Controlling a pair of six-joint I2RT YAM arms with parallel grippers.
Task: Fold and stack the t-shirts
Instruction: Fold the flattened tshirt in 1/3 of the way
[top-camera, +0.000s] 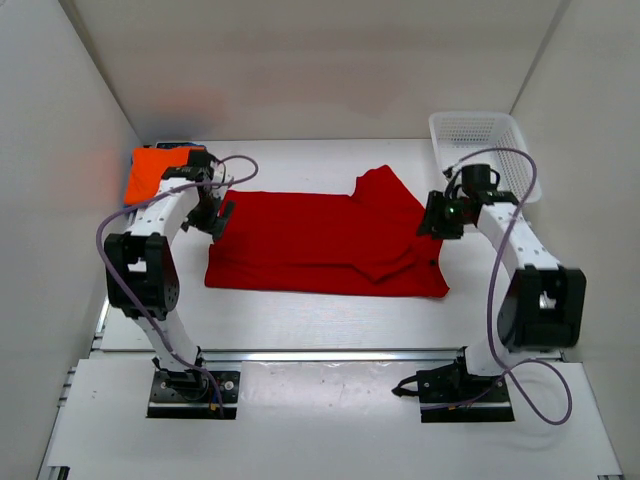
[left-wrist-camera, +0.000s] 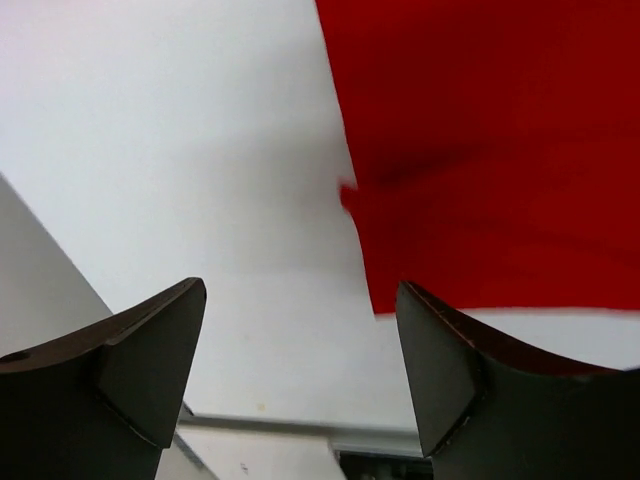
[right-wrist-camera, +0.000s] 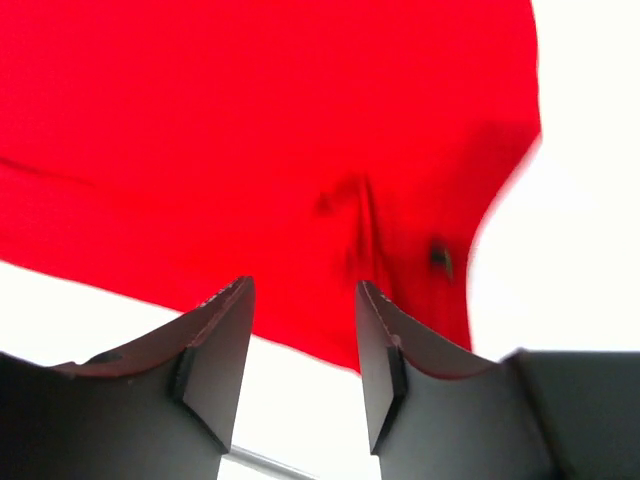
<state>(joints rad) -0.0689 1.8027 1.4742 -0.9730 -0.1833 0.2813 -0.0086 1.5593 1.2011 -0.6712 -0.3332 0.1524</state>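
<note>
— Top view first?
— Shows red shirt (top-camera: 330, 245) spread flat mid-surface (top-camera: 300, 320), one sleeve poking toward 1 o'clock. Orange shirt (top-camera: 155, 170) in a compact pile at 10 o'clock from it, white basket (top-camera: 485, 135) at 2 o'clock. Left gripper (top-camera: 215, 215) at the red shirt's 9 o'clock edge, right gripper (top-camera: 437, 215) at its 3 o'clock edge. Finger gaps unreadable here.
— Left wrist?
— Settles that: fingers (left-wrist-camera: 150, 350) wide apart, holding nothing. Red hem corner at 1 o'clock, lying on bare surface.
— Right wrist?
— Fingers (right-wrist-camera: 215, 350) apart too, narrower gap, nothing clamped. Red cloth filling 12 o'clock, small dark mark (right-wrist-camera: 440, 257) at 3 o'clock.
</note>
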